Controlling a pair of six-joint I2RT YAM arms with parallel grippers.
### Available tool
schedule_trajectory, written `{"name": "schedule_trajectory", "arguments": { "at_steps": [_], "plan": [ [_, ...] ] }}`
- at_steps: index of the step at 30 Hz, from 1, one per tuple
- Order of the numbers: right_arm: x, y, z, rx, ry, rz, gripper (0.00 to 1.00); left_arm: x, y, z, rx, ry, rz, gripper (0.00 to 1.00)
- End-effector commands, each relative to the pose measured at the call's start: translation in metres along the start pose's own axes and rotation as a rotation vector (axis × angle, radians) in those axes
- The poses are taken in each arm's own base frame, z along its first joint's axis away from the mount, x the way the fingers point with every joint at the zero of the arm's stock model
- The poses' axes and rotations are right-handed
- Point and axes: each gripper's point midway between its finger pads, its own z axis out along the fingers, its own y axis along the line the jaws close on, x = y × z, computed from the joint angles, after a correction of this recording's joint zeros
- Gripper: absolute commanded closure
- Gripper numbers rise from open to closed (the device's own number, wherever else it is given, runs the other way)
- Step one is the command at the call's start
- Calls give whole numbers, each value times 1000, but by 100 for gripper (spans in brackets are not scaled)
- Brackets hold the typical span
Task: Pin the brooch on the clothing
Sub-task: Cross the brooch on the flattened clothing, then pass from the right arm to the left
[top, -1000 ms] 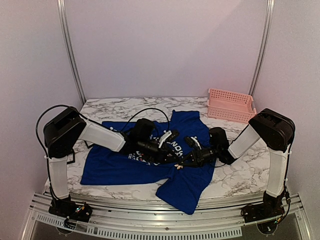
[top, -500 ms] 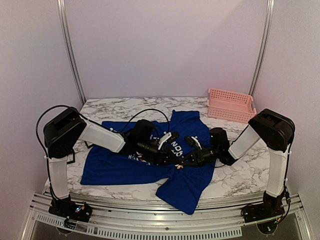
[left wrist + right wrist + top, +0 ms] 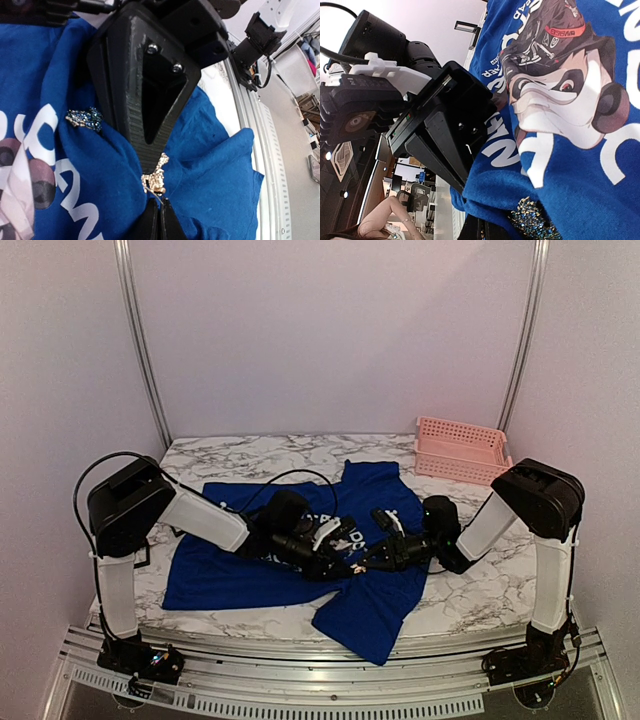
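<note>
- Left gripper (image 3: pixel 158 212): clenched, tips pressed together over a raised fold of the T-shirt (image 3: pixel 215 575). A gold-coloured piece (image 3: pixel 155 179) sits right at those tips; whether they actually pinch it cannot be told.
- Centre, the T-shirt: spread on the table (image 3: pixel 480 585) and rumpled at mid-chest where the two arms meet. The round print (image 3: pixel 555 90) lies just beside the bunched fold.
- On that fold, the brooch (image 3: pixel 85 118): a cluster of blue stones resting on the fabric, just beside the right gripper (image 3: pixel 151 159) and apart from the gold-coloured piece. Whether the two form one ornament, joined behind the finger, cannot be told. A thin pin is visible, running from the gold-coloured piece to the left gripper's tips.
- Opposite, the right gripper: clenched, its tip aimed at the gold-coloured piece from the other side, nearly tip to tip with the left one.
- Far right, a pink basket (image 3: pixel 460 448): at the far corner of the table, well apart from the work.
- Hazards (a judgement):
  - The fabric looks doubled under the tips, so a pin pushed through may catch two layers and fasten front to back.
  - A narrow hold on so small an ornament may let it twist or slip into the fold.
  - The grippers stand so close that a slight misalignment could knock them together.
  - Any sideways pull would drag the loose shirt.
</note>
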Motion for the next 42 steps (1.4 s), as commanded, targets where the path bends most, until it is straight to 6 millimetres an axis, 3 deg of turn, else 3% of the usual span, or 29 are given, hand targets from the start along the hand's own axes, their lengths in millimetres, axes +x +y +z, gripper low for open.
{"name": "schedule_trajectory", "arguments": {
  "at_steps": [1,7,13,17,20,23,25,30,35,42],
  "plan": [
    [4,-13,-4,27,-15,33,100,-4,-4,1,-13,-8,5,95],
    [6,-16,-4,44,-11,38,100,-9,-23,-9,21,8,48,86],
    [5,-21,-3,73,2,23,100,-10,-39,-29,50,76,153,85],
    [2,-24,-2,84,11,16,100,1,-49,-44,112,173,178,83],
    [0,-24,-1,89,12,5,100,-8,-37,-54,93,172,193,88],
    [0,-24,-1,89,13,3,100,-42,-11,-51,-5,65,139,94],
    [-1,-24,-1,90,13,5,100,-53,-3,-44,-12,24,84,94],
    [0,-25,-1,99,13,13,100,-44,17,-28,-4,18,-117,95],
    [2,-26,-2,105,19,17,100,-42,3,-17,57,22,-174,96],
    [2,-25,-2,102,21,14,100,-44,6,-14,45,-5,-197,97]
  ]
}}
